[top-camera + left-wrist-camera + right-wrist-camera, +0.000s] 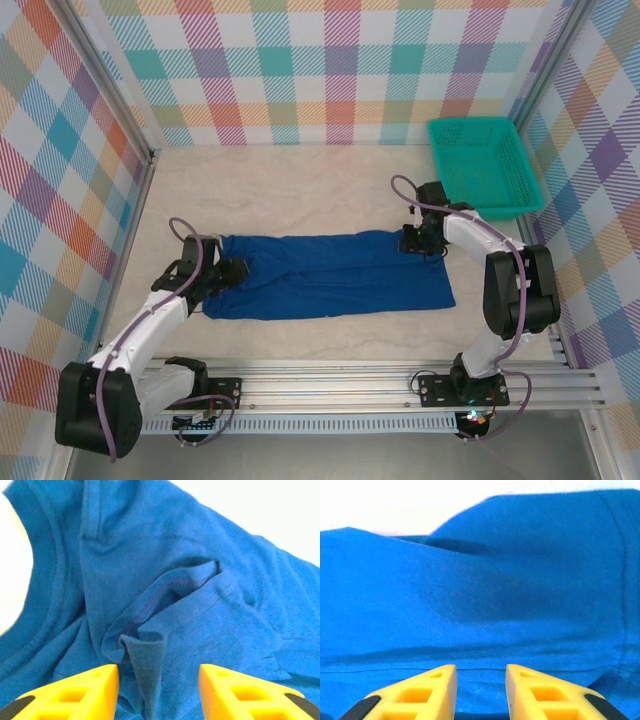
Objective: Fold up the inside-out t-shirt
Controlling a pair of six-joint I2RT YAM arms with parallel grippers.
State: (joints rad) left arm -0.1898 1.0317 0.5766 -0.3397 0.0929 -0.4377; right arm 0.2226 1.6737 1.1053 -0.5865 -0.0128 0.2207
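The inside-out t-shirt (330, 278) lies on the table as a long royal-blue band running left to right. My left gripper (228, 272) sits at its left end, where the collar is. In the left wrist view that gripper (158, 672) is open, with a pinched-up ridge of the t-shirt (145, 655) standing loose between the yellow fingers (95, 685). My right gripper (412, 240) rests at the shirt's far right corner. Seen from the right wrist, this gripper (481, 672) is open and low over flat cloth of the t-shirt (480, 590), with a hem seam crossing just ahead of the fingertips.
A teal mesh basket (470, 122) stands at the back right, close behind the right arm. Plaid walls close in the table on three sides. A metal rail (380, 385) runs along the near edge.
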